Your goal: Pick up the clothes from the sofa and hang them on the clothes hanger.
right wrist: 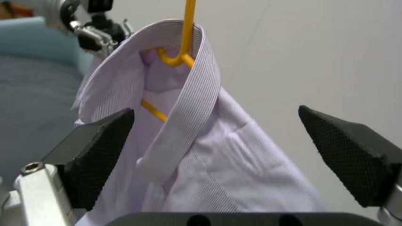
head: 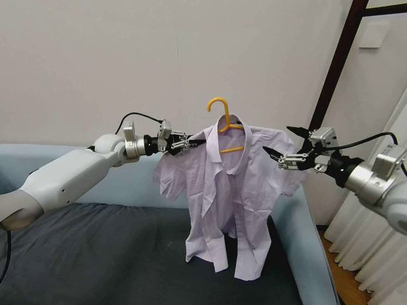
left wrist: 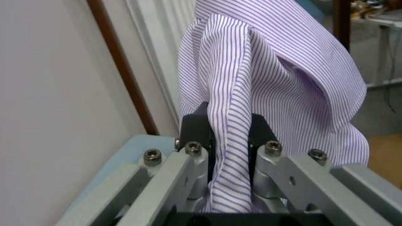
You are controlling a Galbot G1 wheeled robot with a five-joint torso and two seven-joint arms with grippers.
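A lilac striped shirt (head: 222, 190) hangs in the air on a yellow hanger (head: 222, 114) above the sofa (head: 95, 254). My left gripper (head: 189, 143) is shut on the shirt's left shoulder; the left wrist view shows a fold of striped cloth (left wrist: 229, 141) pinched between its fingers. To the right of the shirt my right gripper (head: 281, 143) stands open, close beside the right shoulder without holding it. The right wrist view has the collar (right wrist: 182, 94) and hanger hook (right wrist: 187, 28) straight ahead, between the spread fingertips (right wrist: 94, 155).
The sofa has a dark grey seat and pale blue back and arm (head: 311, 241). A plain white wall stands behind. A dark wooden frame (head: 337, 57) and white curtains (head: 375, 254) are at the right.
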